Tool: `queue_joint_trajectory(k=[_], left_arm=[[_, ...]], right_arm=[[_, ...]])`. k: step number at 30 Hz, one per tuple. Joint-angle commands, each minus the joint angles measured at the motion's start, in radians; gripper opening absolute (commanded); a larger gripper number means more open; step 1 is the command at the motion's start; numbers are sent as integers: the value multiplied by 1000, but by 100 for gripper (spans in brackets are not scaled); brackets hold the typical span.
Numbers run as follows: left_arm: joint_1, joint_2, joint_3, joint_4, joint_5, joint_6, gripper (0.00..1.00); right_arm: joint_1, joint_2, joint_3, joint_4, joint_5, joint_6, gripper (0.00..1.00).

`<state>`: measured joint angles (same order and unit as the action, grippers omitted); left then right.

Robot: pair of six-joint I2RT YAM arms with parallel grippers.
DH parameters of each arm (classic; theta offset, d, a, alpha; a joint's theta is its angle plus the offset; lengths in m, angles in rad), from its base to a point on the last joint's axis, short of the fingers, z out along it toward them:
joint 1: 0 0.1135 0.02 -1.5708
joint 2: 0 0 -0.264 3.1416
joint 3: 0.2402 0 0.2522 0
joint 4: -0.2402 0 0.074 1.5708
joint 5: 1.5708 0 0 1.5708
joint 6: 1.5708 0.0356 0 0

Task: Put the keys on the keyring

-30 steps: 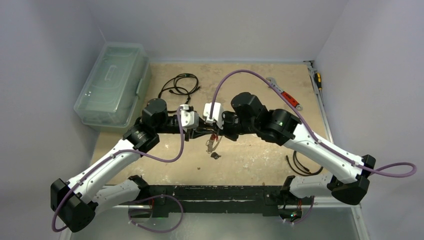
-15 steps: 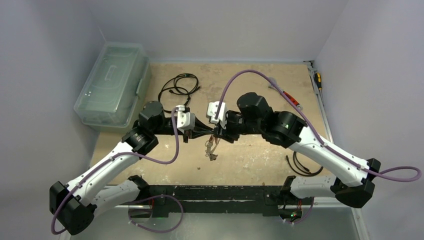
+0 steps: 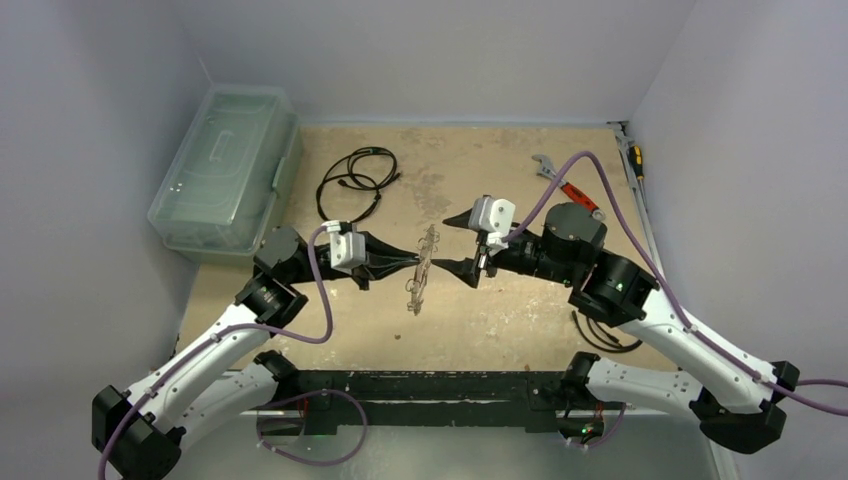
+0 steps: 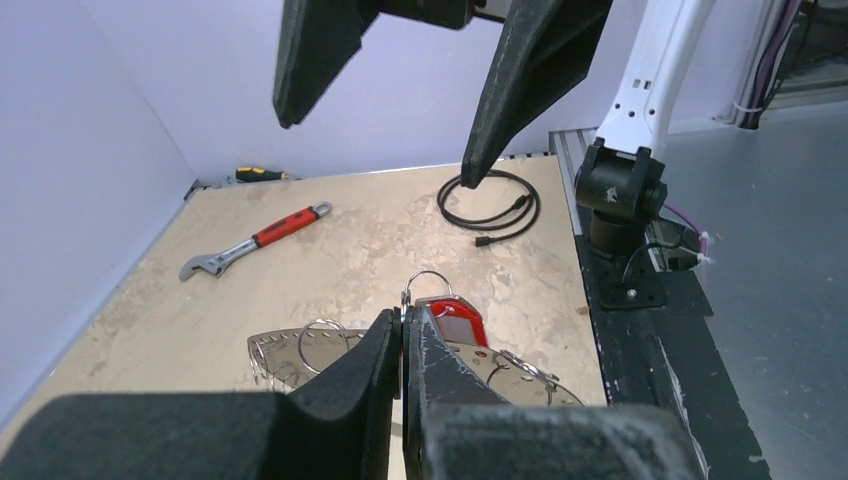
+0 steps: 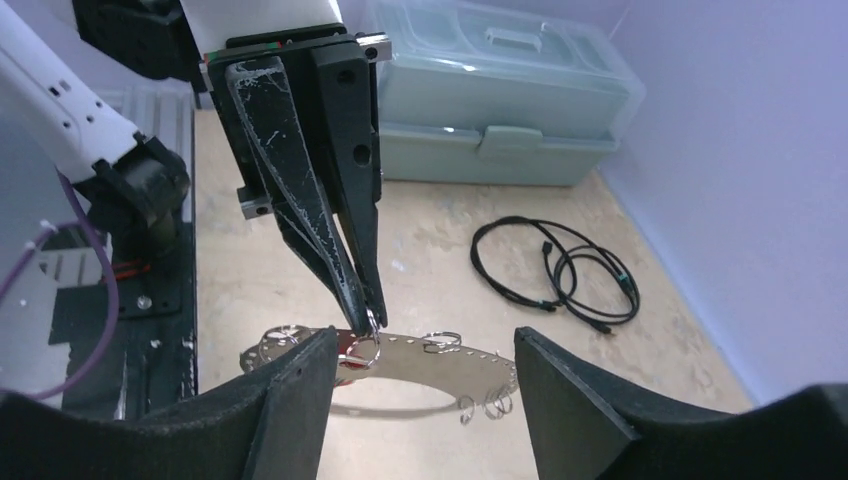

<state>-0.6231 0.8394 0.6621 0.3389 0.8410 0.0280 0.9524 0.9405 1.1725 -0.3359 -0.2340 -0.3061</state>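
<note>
right pincer (image 3: 457, 247) has backed off, wide open, empty. left pincer (image 3: 416, 262) alone pinches the thin grey wire keyring (image 3: 425, 252); red-tagged silver key (image 4: 452, 320) looks threaded.

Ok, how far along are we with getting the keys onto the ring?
Done: the keyring hangs clear of the table, pinched in the shut left gripper. In hand: the red-tagged key sits right at that pinch; the right gripper faces it, open and empty. Left: I cannot tell whether that key is threaded on, and no other key is identifiable.
</note>
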Motion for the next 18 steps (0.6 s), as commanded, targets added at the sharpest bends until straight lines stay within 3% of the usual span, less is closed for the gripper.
queue_joint_trajectory(k=[1,9,18], left_arm=[[18,-17,-10,144,-15,-91,0],[20,-37,-21,154,-11,-90,0],[20,-44,-20,141,-13,-85,0]], right_arm=[[-77,-22,-59,119,-169,92,65],[-150,-17,-90,178,-338,161,46],[-152,18,-89,216,-404,207,41]])
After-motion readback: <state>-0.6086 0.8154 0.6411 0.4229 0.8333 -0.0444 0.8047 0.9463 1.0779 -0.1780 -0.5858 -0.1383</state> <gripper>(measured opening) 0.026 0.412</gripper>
